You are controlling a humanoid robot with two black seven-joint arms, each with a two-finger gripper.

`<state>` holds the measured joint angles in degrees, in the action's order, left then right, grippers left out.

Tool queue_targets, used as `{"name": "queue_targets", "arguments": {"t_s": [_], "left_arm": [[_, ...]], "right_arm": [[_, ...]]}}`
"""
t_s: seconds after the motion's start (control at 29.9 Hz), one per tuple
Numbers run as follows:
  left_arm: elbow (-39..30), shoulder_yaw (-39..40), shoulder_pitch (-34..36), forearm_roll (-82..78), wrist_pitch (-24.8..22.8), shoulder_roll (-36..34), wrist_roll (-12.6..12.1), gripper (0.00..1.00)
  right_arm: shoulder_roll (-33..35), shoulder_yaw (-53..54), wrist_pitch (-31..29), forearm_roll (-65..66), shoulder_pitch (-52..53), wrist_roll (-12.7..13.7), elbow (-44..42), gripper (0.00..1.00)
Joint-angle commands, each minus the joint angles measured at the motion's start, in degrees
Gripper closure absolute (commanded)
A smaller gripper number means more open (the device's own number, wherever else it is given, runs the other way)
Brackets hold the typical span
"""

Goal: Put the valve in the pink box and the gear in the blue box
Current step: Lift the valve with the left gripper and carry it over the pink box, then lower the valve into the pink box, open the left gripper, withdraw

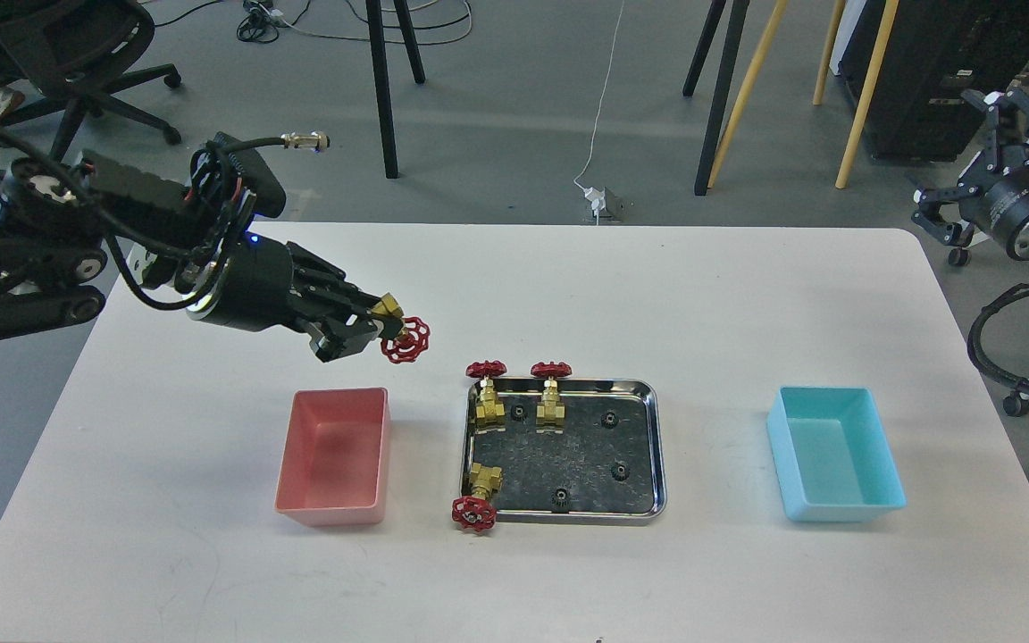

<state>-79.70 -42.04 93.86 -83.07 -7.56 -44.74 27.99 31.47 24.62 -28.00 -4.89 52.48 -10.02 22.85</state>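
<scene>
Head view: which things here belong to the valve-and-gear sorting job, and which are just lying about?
Job:
- valve held in the left gripper
- three more valves on the steel tray
- gears in the tray
- pink box
- blue box

Lying about:
- office chair
- floor cable and plug
- stand legs
</scene>
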Motion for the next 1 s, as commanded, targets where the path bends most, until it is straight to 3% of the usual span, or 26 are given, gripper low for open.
{"name": "queue_targets", "arguments": {"t_s": [0.0, 0.47, 0.63, 0.97], "left_arm": [[-0.2, -0.6, -2.8, -2.7, -0.1, -2.8, 0.0, 0.95], [3.5, 0.4, -12.7, -5.7, 0.3, -3.4, 0.0, 0.9], [4.4, 0.5, -13.0, -5.7, 0.3, -3.3, 0.0, 0.59], [4.4, 4.9, -13.0, -4.6, -0.2, -3.4, 0.0, 0.23]], "right_arm": [[0.0, 0.6, 0.0, 0.0, 0.1, 0.0, 0.0, 0.01], [0.0, 0.8, 0.0, -0.1, 0.0, 0.0, 0.1, 0.01], [-0.1, 0.9, 0.0, -0.1, 0.0, 0.0, 0.2, 0.01], [-1.3, -0.3, 0.0, 0.8, 2.6, 0.6, 1.0, 0.01]]}}
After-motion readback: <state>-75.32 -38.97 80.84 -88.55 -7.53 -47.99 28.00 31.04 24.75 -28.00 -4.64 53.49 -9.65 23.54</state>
